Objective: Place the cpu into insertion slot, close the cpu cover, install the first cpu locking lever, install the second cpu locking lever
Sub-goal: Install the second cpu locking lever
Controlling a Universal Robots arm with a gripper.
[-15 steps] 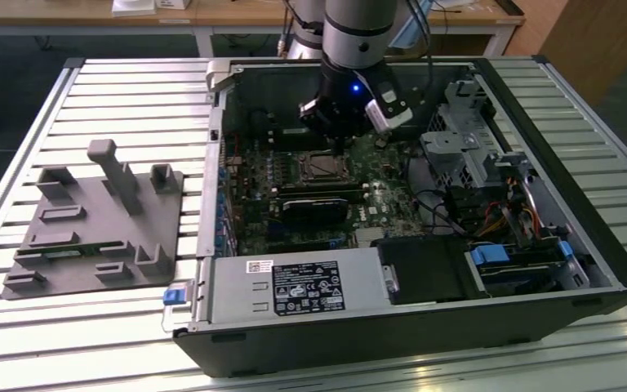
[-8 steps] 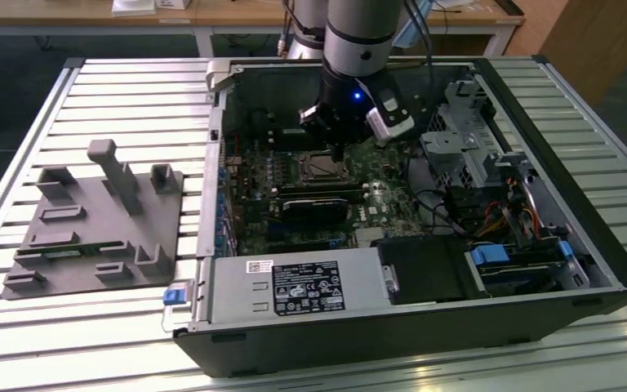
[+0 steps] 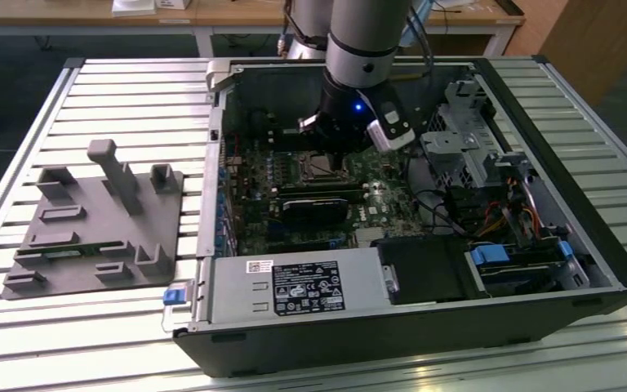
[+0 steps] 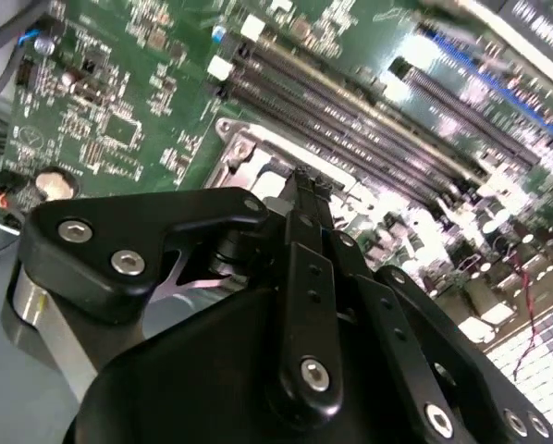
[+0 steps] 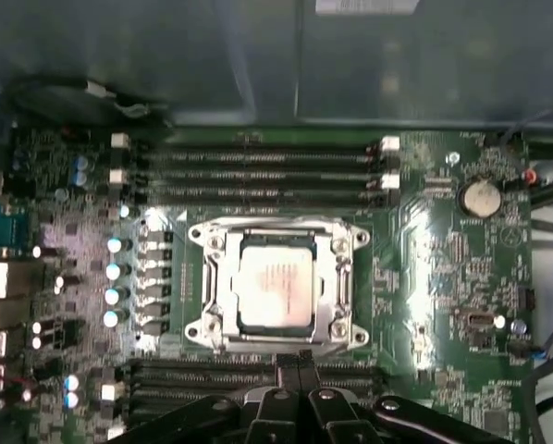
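We see the arm reaching straight down into the open computer case (image 3: pixel 531 245), its gripper (image 3: pixel 330 157) hanging just above the motherboard (image 3: pixel 390 192) near the case's far wall. In the first wrist view the gripper (image 5: pixel 298 363) has its two black fingers (image 5: pixel 288 370) pressed together with nothing between them, tips just beside the near rim of the insertion slot (image 5: pixel 278 287). In the second wrist view the gripper (image 4: pixel 306 185) shows the same closed, empty tips above the socket's metal edge.

Long black memory slots (image 5: pixel 258 166) run along both sides of the socket; a row of round capacitors (image 5: pixel 112 282) stands beside it, a coin battery (image 5: pixel 481 197) further off. A grey fixture plate (image 3: pixel 91 224) lies on the slatted table (image 3: pixel 42 106), beside the case.

The cpu (image 5: pixel 276 285), dull silver, sits flat inside the socket. The cpu cover (image 5: pixel 337 277) lies down around it, its cut-out framing the chip.
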